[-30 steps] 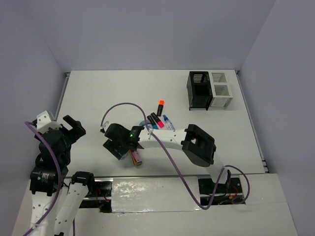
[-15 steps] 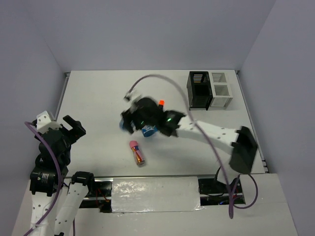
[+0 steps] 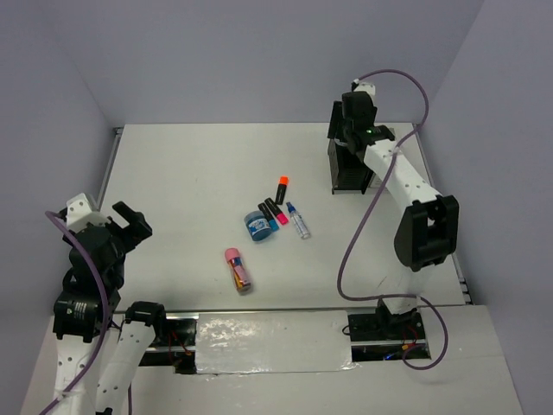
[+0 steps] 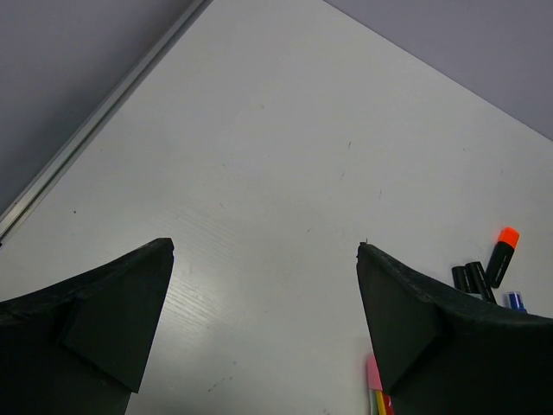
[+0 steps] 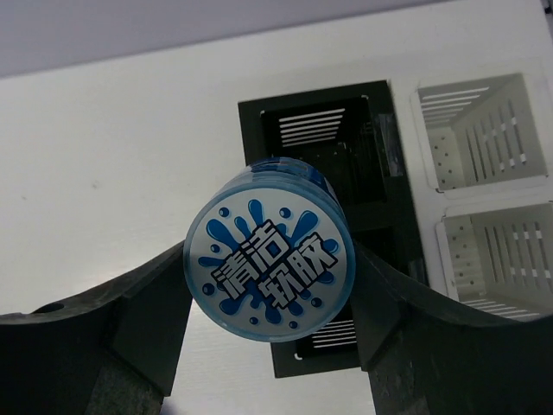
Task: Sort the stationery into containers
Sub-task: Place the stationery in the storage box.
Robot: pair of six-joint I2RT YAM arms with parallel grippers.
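While the right end effector [image 5: 270, 292] hangs clamped on a blue jar of cleaning gel [image 5: 270, 255] directly over the black box [image 5: 311, 97] at the far right, the left end effector [image 4: 264, 290] (fingers wide apart) hovers over the near-left worktop [image 4: 259, 130]; the second jar [image 3: 257, 226], markers [image 3: 275, 212] and pink-capped tube [image 3: 238, 269] lie mid-worktop.

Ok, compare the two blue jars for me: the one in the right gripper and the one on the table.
The held jar is clamped in the right gripper above the black box; the loose jar lies free on the table beside the markers. Both are round and blue.
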